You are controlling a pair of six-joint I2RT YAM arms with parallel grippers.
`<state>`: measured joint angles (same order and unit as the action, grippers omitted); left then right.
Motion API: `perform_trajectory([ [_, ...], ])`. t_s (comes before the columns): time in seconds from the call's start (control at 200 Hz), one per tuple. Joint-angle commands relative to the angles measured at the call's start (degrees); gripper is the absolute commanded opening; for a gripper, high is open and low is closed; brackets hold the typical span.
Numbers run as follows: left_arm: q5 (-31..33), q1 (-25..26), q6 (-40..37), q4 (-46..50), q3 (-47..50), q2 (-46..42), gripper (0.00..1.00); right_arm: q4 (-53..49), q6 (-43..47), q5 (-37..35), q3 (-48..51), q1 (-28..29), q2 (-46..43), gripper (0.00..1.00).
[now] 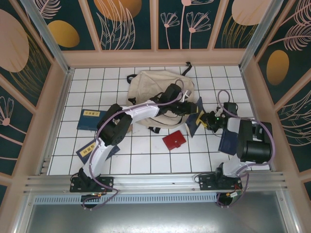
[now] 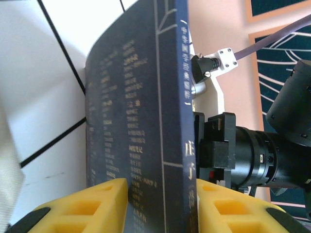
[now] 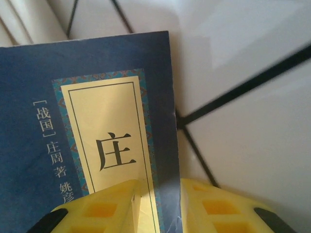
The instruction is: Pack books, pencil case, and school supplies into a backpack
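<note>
Currently, the backpack (image 1: 155,82) lies flat on the far middle of the tiled table (image 1: 146,158). Cannot tell from above whether its zip is open.

Held book (image 1: 193,127): stands on edge just off the backpack's right side, between the two grippers. Cannot tell whether its lower edge touches the table.

Left gripper (image 1: 191,109): reaches across the backpack's near-right corner. In the left wrist view the left pads (image 2: 97,204) stand on either side of the held book, with the spine upright toward the camera. Still closing, not yet clamped.

Right gripper (image 1: 206,120): sits just beyond the held book, on the side away from the backpack. In the right wrist view the right pads (image 3: 214,206) sit on either side of the cover's edge, beside the pale yellow label (image 3: 112,141), with no gap seen. Clamped on the same book.

Red case (image 1: 174,141): flat on the tiles, just nearer than the backpack and apart from it, free of both grippers.

Second book (image 1: 91,119): flat, to the left of the backpack and well apart from it.

Third book (image 1: 86,151): to the near left of the backpack, partly under the left arm.

Fourth book (image 1: 227,143): to the near right of the backpack, partly hidden under the right arm.
</note>
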<state>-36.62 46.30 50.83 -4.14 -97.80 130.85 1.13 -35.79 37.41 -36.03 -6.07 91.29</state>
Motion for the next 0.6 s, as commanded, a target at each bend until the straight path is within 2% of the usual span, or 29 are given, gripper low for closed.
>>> perform_trajectory([
  [0.0, 2.4, -1.5, -2.2, 4.7, 0.7, -0.9, 0.37, 0.7, -0.6, 3.3, -3.5, 2.0, 2.0, 0.28],
  [0.2, 5.5, -3.2, -6.1, 8.7, 1.7, -2.8, 0.37, -1.4, 0.4, -0.5, -6.0, 2.4, 4.0, 0.28],
  [0.285, 5.6, -3.6, -6.9, 9.2, 1.6, -2.8, 0.34, -1.4, 0.4, -0.5, -6.6, 2.7, 4.4, 0.29],
  [0.405, 5.9, -3.8, -7.3, 9.4, 1.4, -3.2, 0.23, -1.8, 1.0, -0.9, -7.2, 3.1, 4.3, 0.31],
  [0.525, 8.0, -4.7, -9.0, 10.2, 2.0, -5.7, 0.00, -3.1, 2.7, -3.1, -8.1, 3.1, 2.3, 0.36],
  [0.596, 9.7, -5.4, -10.7, 11.0, 3.1, -8.9, 0.00, -3.6, 4.0, -4.7, -8.9, 3.2, -0.3, 0.44],
])
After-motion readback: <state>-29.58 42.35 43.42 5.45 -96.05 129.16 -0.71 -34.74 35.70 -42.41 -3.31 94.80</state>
